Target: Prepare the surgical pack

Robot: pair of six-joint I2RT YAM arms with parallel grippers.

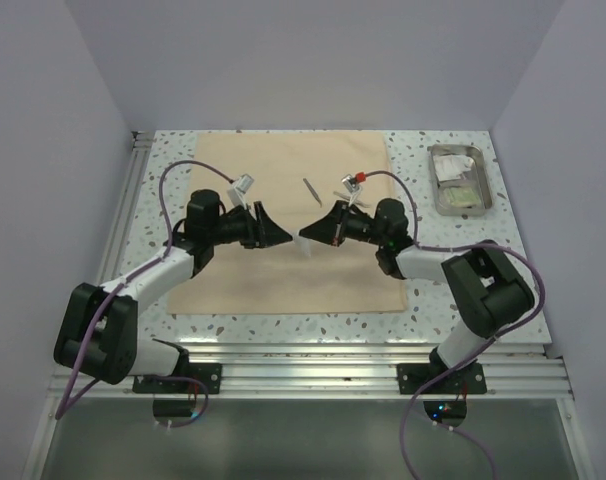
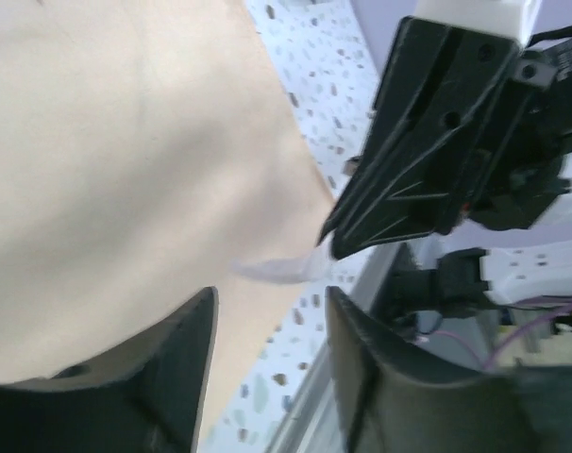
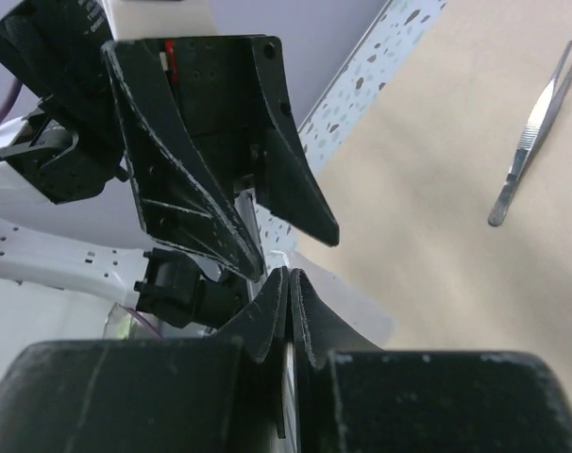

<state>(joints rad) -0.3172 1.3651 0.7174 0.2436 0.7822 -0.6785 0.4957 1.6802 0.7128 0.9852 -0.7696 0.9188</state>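
**A:** Where's the sachet (image 2: 277, 271)?

**B:** Pinched in the right tool (image 3: 288, 283), jaws closed on one edge. The rest droops free over the cloth (image 1: 283, 160), near its middle.

**A:** Left tool (image 2: 272, 302)?

**B:** Jaws apart, holding nothing. It points tip to tip at the right tool, very near it, and the sachet hangs between them. Looks like a handover to the right tool.

**A:** The rest of the pack?

**B:** The cloth is spread flat on the worktop (image 1: 333, 325). The forceps (image 1: 310, 190) lie on it, just beyond the tools. The tray (image 1: 460, 211) sits off the cloth at the far right with more sachets in it.

**A:** Risks?

**B:** The main one is a miss. The sachet is thin and limp, so it could slide out of the right jaws, which have only an edge. If the right tool loses it, the sachet falls wherever. The second is contact: with the tips this close, a small overreach would knock the tools together. The third is tearing, if both tools grip and pull apart.
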